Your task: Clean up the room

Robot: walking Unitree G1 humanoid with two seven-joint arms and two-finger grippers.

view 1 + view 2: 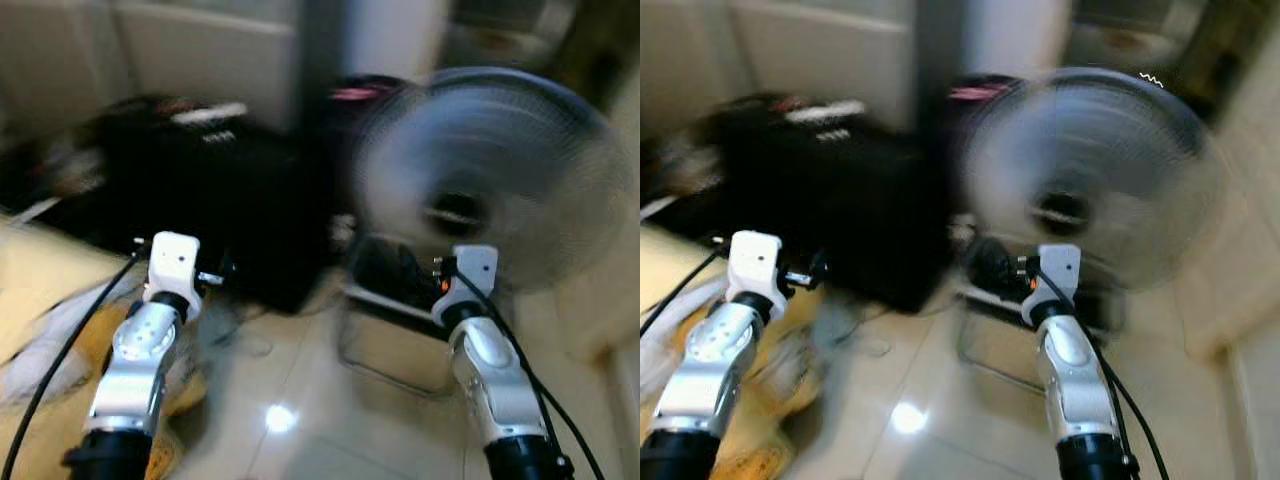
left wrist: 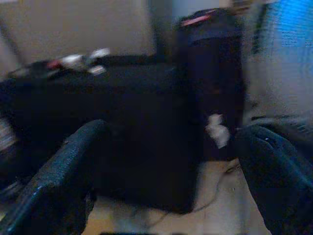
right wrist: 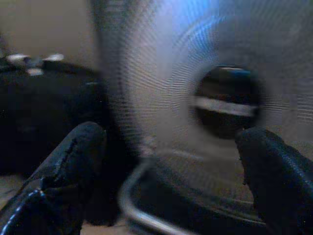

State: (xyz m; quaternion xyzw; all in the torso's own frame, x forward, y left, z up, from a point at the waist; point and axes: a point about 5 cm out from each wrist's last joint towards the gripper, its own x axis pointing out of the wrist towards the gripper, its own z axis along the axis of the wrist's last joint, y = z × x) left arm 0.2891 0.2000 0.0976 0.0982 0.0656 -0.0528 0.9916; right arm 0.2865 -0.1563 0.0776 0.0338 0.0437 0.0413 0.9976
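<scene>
Two silver arms reach out over a shiny pale floor (image 1: 300, 400), and the pictures are blurry. The left gripper (image 2: 166, 181) has its black fingers spread wide with nothing between them, and it points at a big black suitcase (image 1: 215, 200) lying low on the floor, with a taller black bag (image 2: 210, 73) standing just beside it. The right gripper (image 3: 171, 176) is spread wide and empty too, and it points at a round gray fan (image 1: 490, 175) that stands to the right of the suitcase, near a metal frame (image 1: 385, 345) on the floor.
</scene>
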